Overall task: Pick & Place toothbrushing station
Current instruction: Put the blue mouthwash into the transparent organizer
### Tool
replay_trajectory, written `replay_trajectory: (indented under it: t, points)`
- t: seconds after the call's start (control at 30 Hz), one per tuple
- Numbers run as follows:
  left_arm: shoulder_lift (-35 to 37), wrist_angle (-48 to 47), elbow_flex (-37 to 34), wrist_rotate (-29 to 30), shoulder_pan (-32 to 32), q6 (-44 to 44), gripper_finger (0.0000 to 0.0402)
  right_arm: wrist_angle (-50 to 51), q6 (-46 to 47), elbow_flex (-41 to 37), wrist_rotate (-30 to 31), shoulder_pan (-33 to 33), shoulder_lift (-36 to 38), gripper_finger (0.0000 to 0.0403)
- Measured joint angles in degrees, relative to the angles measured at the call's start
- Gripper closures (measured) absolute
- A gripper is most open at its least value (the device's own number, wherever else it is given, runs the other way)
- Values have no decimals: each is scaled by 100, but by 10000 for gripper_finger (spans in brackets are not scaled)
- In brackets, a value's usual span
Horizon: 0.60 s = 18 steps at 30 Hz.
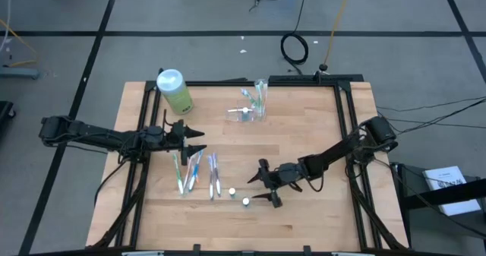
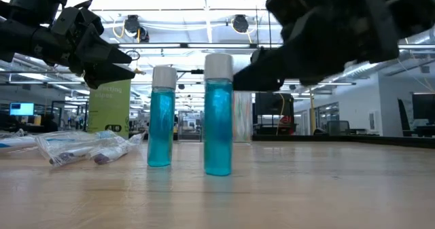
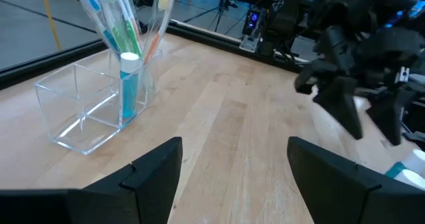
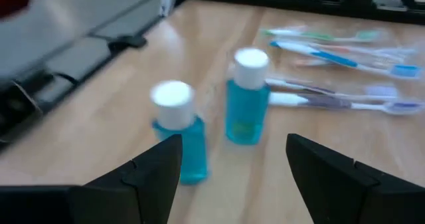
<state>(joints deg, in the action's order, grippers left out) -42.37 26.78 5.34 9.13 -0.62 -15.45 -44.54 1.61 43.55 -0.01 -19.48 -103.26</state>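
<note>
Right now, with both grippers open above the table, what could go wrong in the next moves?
1. The right gripper hangs close to two upright blue bottles. A careless descent could knock one into the other.
2. The clear holder already carries toothbrushes and one blue bottle in separate compartments; a bump might tip it.
3. The left gripper is just above the loose toothbrushes, lying close together; it may grab several.

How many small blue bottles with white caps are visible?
3: two blue bottles stand free on the table by the right hand; one stands inside the clear holder. Others may be hidden.
</note>
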Motion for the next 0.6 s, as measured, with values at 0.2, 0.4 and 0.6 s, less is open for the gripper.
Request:
replay_trajectory:
  t: [0.2, 0.4, 0.6]
  points:
    - [0, 1, 0, 0, 0, -15, 121, -49, 89, 0, 98, -231, -40, 140]
    - [1, 0, 0, -2, 0, -37, 121, -45, 554, -7, 851, -459, -194, 140]
    - [2, -1, 0, -2, 0, -39, 121, -245, 737, -2, 1589, -799, -215, 140]
